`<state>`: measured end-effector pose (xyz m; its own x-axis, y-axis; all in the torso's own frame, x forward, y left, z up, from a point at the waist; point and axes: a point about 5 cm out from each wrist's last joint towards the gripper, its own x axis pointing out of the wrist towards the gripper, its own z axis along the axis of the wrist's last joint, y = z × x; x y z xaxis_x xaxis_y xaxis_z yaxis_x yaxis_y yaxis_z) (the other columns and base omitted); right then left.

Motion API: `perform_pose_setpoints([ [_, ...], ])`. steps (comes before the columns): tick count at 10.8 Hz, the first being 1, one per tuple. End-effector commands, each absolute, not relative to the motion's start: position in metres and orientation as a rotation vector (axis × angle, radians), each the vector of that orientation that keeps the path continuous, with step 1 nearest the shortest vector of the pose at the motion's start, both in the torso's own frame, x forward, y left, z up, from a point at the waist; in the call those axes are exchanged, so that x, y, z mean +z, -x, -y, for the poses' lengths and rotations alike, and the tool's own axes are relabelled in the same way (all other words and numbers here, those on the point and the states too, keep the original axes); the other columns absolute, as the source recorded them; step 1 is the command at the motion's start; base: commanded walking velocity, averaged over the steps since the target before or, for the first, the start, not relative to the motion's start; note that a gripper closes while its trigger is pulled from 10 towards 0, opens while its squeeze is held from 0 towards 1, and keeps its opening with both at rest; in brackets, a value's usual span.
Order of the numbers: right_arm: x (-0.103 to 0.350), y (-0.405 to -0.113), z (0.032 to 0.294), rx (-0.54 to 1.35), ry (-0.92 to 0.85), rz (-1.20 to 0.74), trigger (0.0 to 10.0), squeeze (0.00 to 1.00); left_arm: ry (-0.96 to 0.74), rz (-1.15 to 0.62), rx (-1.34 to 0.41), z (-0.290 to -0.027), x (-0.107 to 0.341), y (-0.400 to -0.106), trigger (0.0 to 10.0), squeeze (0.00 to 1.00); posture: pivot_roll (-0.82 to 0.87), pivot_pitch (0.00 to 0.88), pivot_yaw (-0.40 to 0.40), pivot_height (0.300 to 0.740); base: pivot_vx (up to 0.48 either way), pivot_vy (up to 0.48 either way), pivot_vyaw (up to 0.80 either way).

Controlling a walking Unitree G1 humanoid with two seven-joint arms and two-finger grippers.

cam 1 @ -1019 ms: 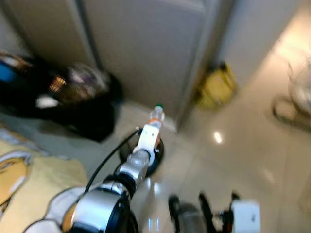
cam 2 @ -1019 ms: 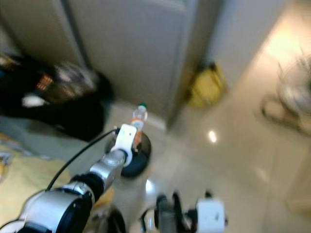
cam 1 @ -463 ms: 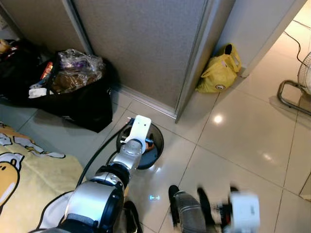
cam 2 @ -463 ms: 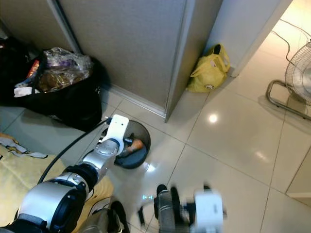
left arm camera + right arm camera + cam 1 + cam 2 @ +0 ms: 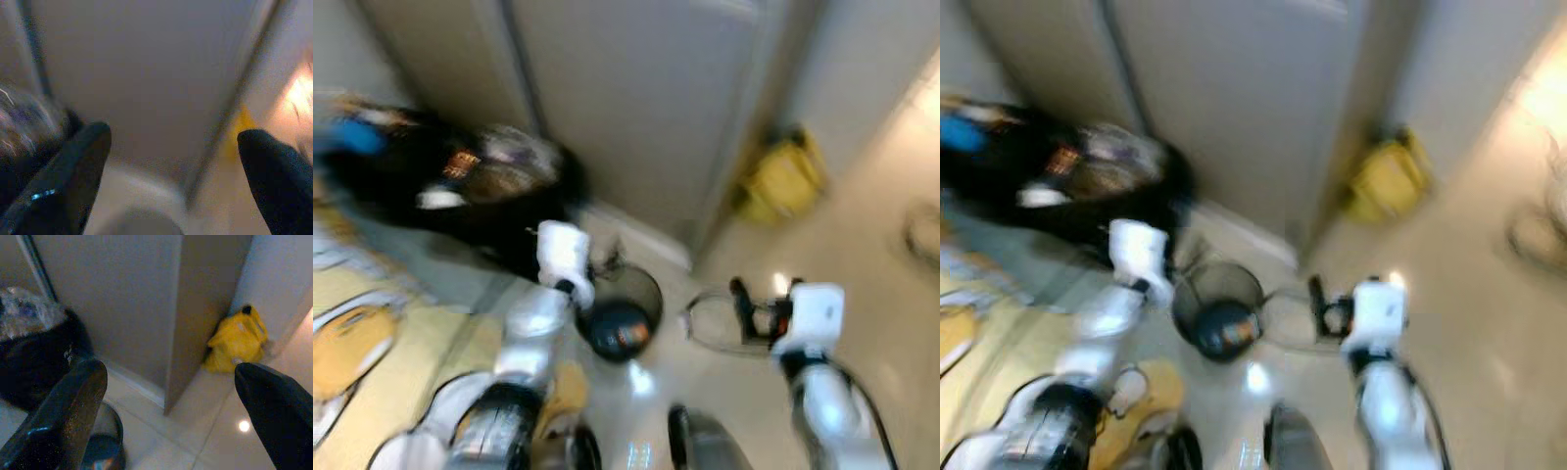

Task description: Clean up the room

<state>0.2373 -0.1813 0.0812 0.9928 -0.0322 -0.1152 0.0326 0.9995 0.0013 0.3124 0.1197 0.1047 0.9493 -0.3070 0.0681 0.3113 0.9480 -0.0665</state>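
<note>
A small dark round bin (image 5: pixel 622 315) stands on the tiled floor before the grey cupboard doors, with an orange patch (image 5: pixel 628 335) showing inside it. The head views are blurred. My left gripper (image 5: pixel 173 147) is open and empty, its white wrist (image 5: pixel 563 257) just left of the bin. To the bin's right, my right gripper (image 5: pixel 754 304) is raised at about bin height, open, with nothing between its fingers (image 5: pixel 73 396). The right wrist view looks over the bin's rim (image 5: pixel 105 450).
A stuffed black bag (image 5: pixel 460 186) lies at the left against the sliding doors (image 5: pixel 636 88). A yellow bag (image 5: pixel 237 340) leans in the corner at the right. A yellow blanket (image 5: pixel 352 352) covers a bed at the near left. Glossy tiles (image 5: pixel 862 245) stretch to the right.
A second ago my left gripper held a bottle over the bin; half a second ago it lay inside. Since then the left arm has drawn back left and the right arm has risen beside the bin.
</note>
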Motion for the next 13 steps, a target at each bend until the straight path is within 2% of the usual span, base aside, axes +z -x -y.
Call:
perform_pose_setpoints([
  [1,0.081,-0.248,0.188,-0.066,-0.055,-0.101,10.0,0.05,0.124,0.144,-0.283,-0.127,0.123,-0.307,10.0,0.00,-0.05,0.000,0.029,0.740,0.000,0.000,0.61],
  [2,0.083,-0.257,0.188,-0.047,-0.054,-0.092,10.0,0.05,0.184,0.155,-0.249,-0.134,0.120,-0.305,10.0,0.00,-0.04,0.000,0.024,0.740,0.000,0.000,0.59],
  [3,0.083,-0.267,0.186,-0.009,-0.023,-0.085,10.0,0.05,0.108,0.047,-0.202,-0.146,0.086,-0.291,10.0,0.00,-0.02,0.000,0.011,0.740,0.000,-0.285,0.56],
  [5,0.078,-0.278,0.188,0.033,-0.004,-0.085,10.0,0.06,0.087,-0.038,-0.165,-0.143,0.075,-0.268,10.0,0.00,0.02,0.000,-0.027,0.740,0.000,-0.480,0.56],
  [6,0.077,-0.283,0.184,0.065,0.007,-0.085,10.0,0.06,0.112,-0.057,-0.110,-0.142,0.071,-0.268,10.0,0.00,0.01,0.000,-0.037,0.740,0.000,-0.480,0.54],
  [7,0.078,-0.285,0.183,0.074,0.004,-0.082,10.0,0.06,0.063,-0.059,-0.095,-0.139,0.070,-0.272,10.0,0.00,0.01,0.000,-0.040,0.740,0.000,-0.412,0.53],
  [8,0.078,-0.288,0.182,0.102,0.004,-0.072,10.0,0.06,0.022,-0.069,-0.091,-0.132,0.073,-0.281,10.0,0.00,0.00,0.000,-0.041,0.740,0.000,0.000,0.52],
  [9,0.074,-0.287,0.184,0.106,-0.023,-0.080,10.0,0.07,0.075,-0.038,-0.105,-0.126,0.085,-0.290,10.0,0.00,0.01,0.000,-0.044,0.740,0.000,0.000,0.53],
  [11,0.072,-0.286,0.181,0.121,-0.045,-0.081,10.0,0.08,0.083,-0.036,-0.111,-0.122,0.088,-0.293,10.0,0.00,-0.01,0.000,-0.030,0.740,0.000,0.480,0.52],
  [13,0.064,-0.283,0.185,0.093,-0.079,-0.096,10.0,0.05,0.025,-0.066,-0.064,-0.133,0.087,-0.305,10.0,0.00,0.00,0.000,-0.016,0.740,0.000,0.476,0.26],
])
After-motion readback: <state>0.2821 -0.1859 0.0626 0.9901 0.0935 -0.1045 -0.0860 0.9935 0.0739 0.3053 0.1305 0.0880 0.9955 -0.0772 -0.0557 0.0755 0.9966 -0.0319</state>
